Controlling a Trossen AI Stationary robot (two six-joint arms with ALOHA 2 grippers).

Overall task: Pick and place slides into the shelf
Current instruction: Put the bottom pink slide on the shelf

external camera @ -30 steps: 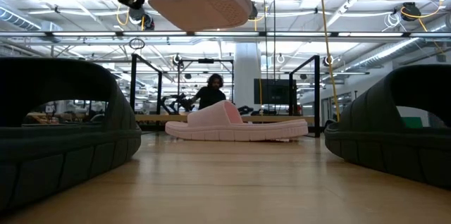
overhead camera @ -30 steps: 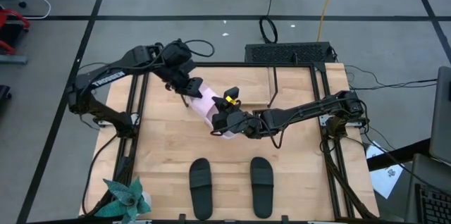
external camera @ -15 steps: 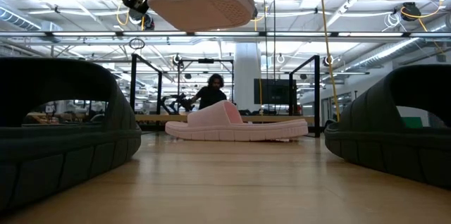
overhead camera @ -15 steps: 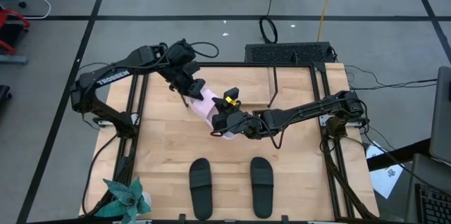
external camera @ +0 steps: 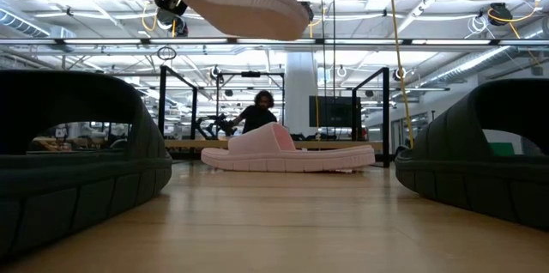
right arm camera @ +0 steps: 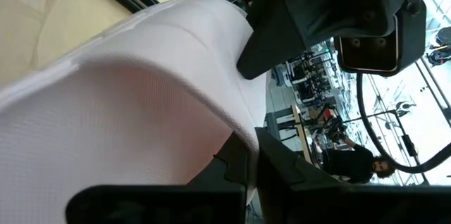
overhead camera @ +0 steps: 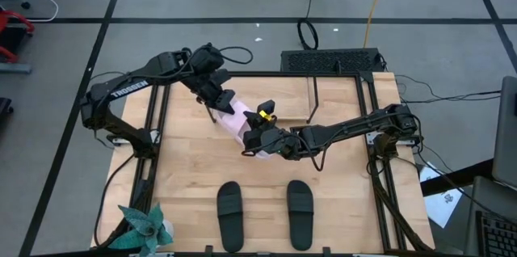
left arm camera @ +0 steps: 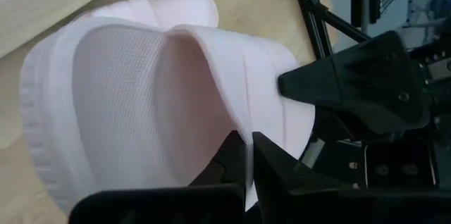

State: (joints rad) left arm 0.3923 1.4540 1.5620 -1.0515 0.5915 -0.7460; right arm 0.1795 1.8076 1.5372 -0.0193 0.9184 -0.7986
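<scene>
A pale pink slide (overhead camera: 239, 120) hangs above the table's middle, its sole (external camera: 249, 3) showing from below in the low view. My left gripper (overhead camera: 220, 103) is shut on it from the far left. My right gripper (overhead camera: 257, 140) is shut on it from the right. A second pink slide (external camera: 287, 151) lies sole-down on the table underneath, and its end (left arm camera: 180, 4) shows in the left wrist view. Two black slides (overhead camera: 230, 205) (overhead camera: 300, 203) lie sole-down near the front edge. The shelf (overhead camera: 312, 99) stands at the middle of the far edge. My left gripper pinches the edge of the strap (left arm camera: 236, 122), one finger under the strap against the lining and one on its outer face. The fingers slant down from the table's far left. The slide hangs clear of the table, tilted. My right gripper pinches the strap's other edge (right arm camera: 239, 129), one finger inside the opening and one outside. It comes nearly level from the table's right side. Its fingers (left arm camera: 331, 83) show on that edge in the left wrist view. The slide is lifted clear.
A potted plant (overhead camera: 145, 229) stands at the near left corner. The black table frame (overhead camera: 158, 120) runs along both sides. A keyboard-like black grid (overhead camera: 331, 61) lies beyond the far edge. A person (external camera: 257, 112) sits far off in the room.
My left gripper has shut on the pink slide's strap and rolled a little. The slide, still held up by my right gripper, has tipped slightly. Neither arm has travelled.
</scene>
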